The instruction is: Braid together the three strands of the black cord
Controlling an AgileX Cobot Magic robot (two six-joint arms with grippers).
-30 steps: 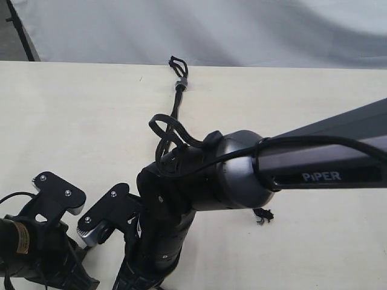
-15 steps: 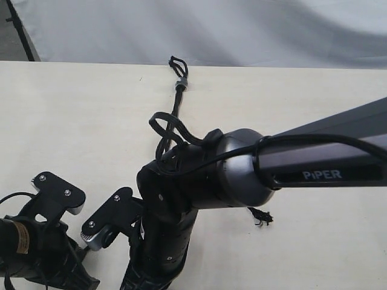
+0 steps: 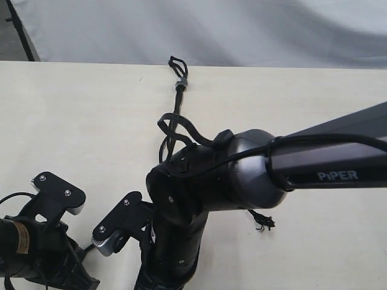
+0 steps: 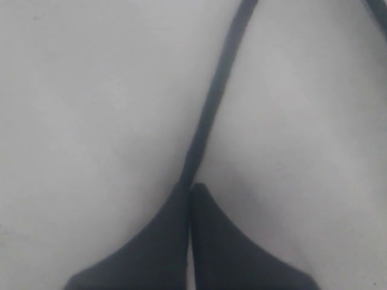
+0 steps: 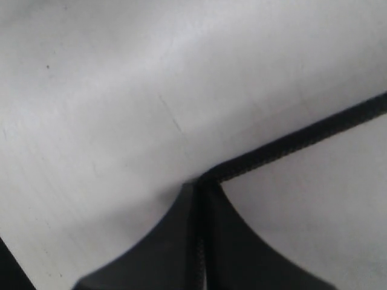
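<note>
Left gripper was closed tight on 1 strand. Right gripper was likewise closed on a strand. The black cord lay on the table, its looped end at the far edge.

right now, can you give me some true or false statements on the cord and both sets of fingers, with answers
1. The left fingers are shut on a strand. True.
2. The right fingers stand wide open with nothing between them. False: they are shut on a strand too.
3. The cord's grey band lies near the far edge of the table. True.
4. The cord's looped end is pinched between the left fingers. False: it lies at the table's far edge, away from both arms.
5. In the exterior view a frayed strand end shows just below the right arm. True.
</note>
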